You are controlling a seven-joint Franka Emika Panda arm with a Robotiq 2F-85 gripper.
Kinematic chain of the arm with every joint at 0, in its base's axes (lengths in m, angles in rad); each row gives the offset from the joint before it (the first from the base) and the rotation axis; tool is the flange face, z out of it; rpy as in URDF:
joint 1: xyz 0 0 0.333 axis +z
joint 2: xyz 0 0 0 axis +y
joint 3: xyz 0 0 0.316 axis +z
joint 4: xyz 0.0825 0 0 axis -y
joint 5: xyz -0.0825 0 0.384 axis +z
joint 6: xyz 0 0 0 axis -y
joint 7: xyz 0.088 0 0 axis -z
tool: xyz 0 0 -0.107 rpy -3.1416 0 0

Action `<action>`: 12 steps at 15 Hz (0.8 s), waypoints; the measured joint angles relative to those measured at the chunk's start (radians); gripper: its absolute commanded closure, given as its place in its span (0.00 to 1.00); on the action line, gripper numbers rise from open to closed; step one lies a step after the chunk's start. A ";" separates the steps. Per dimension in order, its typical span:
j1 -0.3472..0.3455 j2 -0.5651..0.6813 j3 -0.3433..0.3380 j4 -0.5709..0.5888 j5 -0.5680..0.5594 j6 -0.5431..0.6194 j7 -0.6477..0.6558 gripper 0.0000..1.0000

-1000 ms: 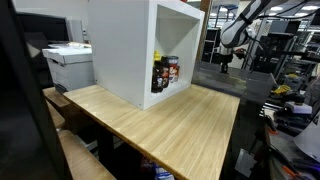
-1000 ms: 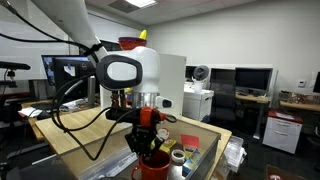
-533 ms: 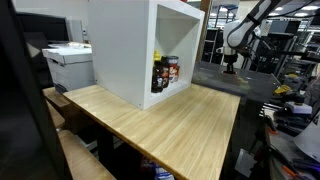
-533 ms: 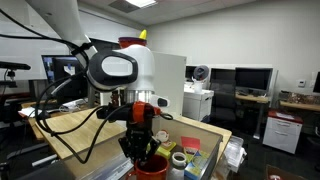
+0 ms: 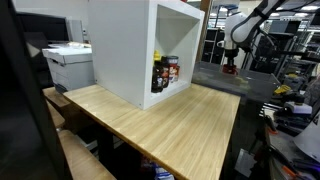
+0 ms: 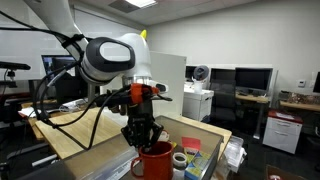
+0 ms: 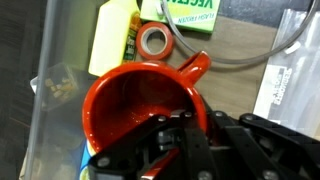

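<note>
Red mug, empty inside, has its rim clamped by the end effector beside a tape roll.

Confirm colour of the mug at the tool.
Red: the mug is glossy red inside, on the rim and the handle. Shows best in the wrist view.
</note>
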 measured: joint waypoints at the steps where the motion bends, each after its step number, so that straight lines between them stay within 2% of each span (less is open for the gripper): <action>1: 0.005 -0.010 0.001 -0.001 -0.006 0.007 0.009 0.98; 12: 0.023 -0.125 0.006 -0.088 -0.061 0.195 0.056 0.98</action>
